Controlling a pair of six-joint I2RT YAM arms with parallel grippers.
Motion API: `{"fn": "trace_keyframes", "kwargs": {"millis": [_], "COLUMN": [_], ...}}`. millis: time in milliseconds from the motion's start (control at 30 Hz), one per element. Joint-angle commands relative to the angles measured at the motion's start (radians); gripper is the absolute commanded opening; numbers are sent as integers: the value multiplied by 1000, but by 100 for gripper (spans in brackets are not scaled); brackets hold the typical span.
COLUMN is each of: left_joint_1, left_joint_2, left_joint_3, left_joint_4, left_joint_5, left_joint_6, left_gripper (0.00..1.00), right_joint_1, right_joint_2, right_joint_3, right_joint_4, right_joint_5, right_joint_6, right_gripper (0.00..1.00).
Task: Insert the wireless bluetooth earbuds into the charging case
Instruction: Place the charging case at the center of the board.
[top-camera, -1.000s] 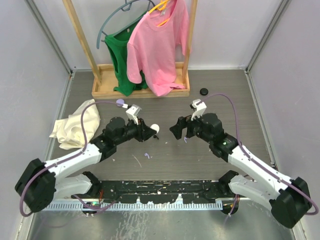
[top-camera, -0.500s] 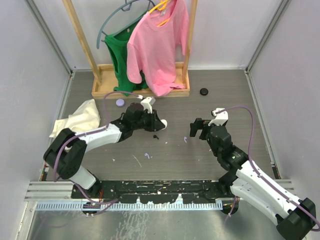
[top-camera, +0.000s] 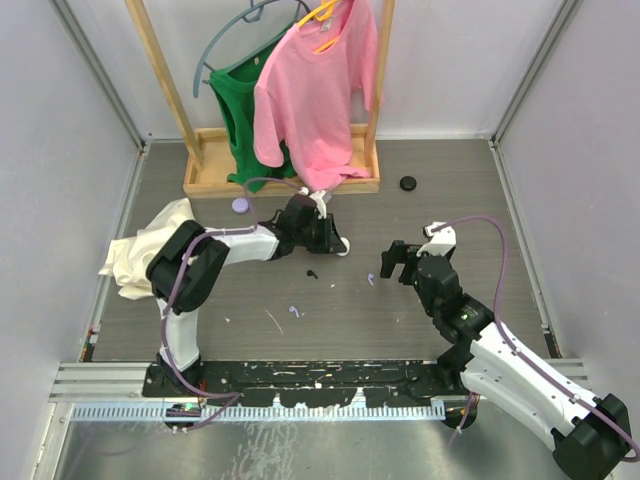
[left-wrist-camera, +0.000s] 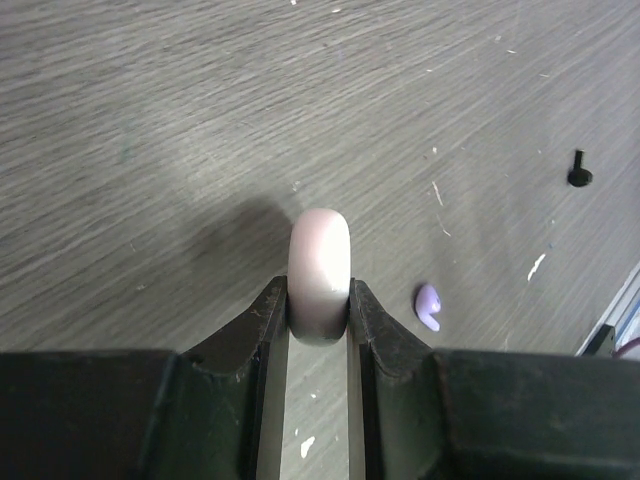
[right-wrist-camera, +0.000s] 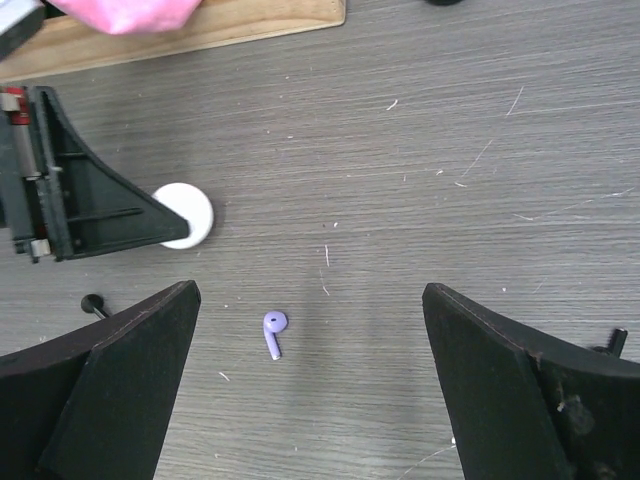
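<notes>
My left gripper (top-camera: 336, 241) is shut on a small white rounded charging case (top-camera: 343, 246) and holds it edge-on just above the floor; the case fills the left wrist view (left-wrist-camera: 319, 268) between the fingers. A lilac earbud (top-camera: 371, 280) lies on the grey floor between the two grippers, also seen in the left wrist view (left-wrist-camera: 428, 306) and the right wrist view (right-wrist-camera: 274, 332). A black earbud (top-camera: 312, 273) lies left of it. Another lilac earbud (top-camera: 293, 311) lies nearer the bases. My right gripper (right-wrist-camera: 310, 295) is open wide and empty above the first lilac earbud.
A wooden clothes rack base (top-camera: 280, 170) with a pink shirt (top-camera: 315, 90) and a green shirt (top-camera: 238, 110) stands at the back. A cream cloth (top-camera: 150, 250) lies at left. A lilac disc (top-camera: 240, 205) and a black disc (top-camera: 407, 183) lie on the floor.
My left arm has stretched further right and back, carrying the white case with it. My right arm drew back to the right and came down a little.
</notes>
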Motion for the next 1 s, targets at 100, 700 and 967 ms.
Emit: {"fn": "trace_keyframes", "kwargs": {"millis": [100,700,967], "left_joint_1": [6,11,60], "left_joint_2": [78,-53,-225], "left_joint_3": [102,69,-18], "left_joint_4": [-59,-199,-249], "left_joint_5": [3,-173,-203], "left_joint_6": [-34,55,106], "left_gripper": [19,81,84], "right_joint_1": [-2,-2,-3], "right_joint_2": [10,47,130], "right_joint_3": [-1,44,115], "right_joint_4": [79,58,52], "right_joint_5": [-27,-84,-103], "right_joint_6": [7,-33,-63], "right_gripper": [100,100,100]}}
